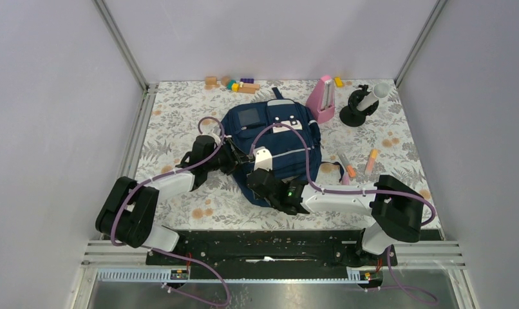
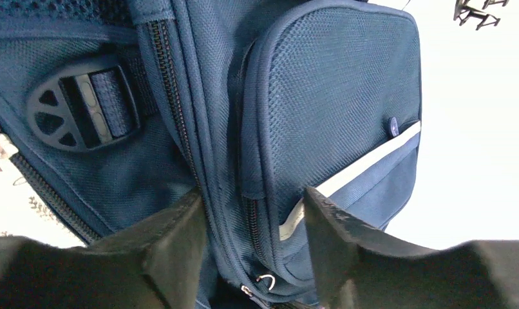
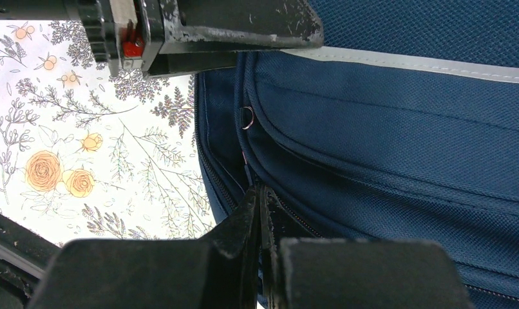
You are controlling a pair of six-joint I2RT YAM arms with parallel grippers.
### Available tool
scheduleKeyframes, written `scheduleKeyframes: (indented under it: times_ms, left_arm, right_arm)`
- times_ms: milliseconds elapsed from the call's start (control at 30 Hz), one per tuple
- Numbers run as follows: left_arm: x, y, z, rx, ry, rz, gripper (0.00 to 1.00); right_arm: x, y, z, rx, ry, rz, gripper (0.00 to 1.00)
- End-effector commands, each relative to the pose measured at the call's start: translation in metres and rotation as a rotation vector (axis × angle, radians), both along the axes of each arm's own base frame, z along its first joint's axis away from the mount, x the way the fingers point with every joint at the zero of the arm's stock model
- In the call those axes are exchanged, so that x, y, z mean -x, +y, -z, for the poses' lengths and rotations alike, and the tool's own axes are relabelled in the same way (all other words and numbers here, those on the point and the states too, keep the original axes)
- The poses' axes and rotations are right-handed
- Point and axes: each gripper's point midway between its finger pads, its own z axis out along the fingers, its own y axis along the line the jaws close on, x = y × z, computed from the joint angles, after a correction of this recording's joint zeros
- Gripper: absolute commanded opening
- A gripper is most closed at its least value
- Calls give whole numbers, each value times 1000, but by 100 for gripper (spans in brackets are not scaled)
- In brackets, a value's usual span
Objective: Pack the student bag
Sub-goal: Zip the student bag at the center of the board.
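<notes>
navy student bag (image 1: pixel 276 138) flat at the middle of the table (image 1: pixel 173 122), both grippers at its near left corner
left gripper (image 2: pixel 252 196) stands open astride the zip seam (image 2: pixel 176 122); right gripper (image 3: pixel 260 193) is closed tight, tips against the bag's zip edge

No text, brand or number could be read anywhere, and the white patch (image 1: pixel 283 127) on the student bag (image 1: pixel 283 141) was too small to show letters.

Student bag (image 2: pixel 334 96): coarse woven navy cloth, matt. Buckle (image 2: pixel 57 119): matt dark plastic. Zip ring (image 3: pixel 246 118): shiny metal.
</notes>
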Motion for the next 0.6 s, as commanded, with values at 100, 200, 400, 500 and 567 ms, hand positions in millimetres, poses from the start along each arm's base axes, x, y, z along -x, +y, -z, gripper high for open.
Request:
scheduleKeyframes:
  times_ms: [100, 200, 400, 500, 567]
  left_arm:
    - [-5, -16, -28, 95, -71, 18, 25]
    - [-5, -16, -43, 108, -98, 12, 14]
    - [-2, -14, -72, 111, -142, 11, 1]
    - [2, -13, -81, 120, -150, 9, 0]
    - [2, -13, -86, 128, -155, 8, 0]
  right_arm:
    - [-23, -12, -25, -43, -104, 83, 0]
    - [-26, -15, -26, -24, -123, 88, 5]
    - [-29, -25, -32, -6, -161, 107, 26]
    - [-28, -27, -43, -23, -184, 105, 35]
    - [-27, -28, -51, -30, -213, 102, 38]
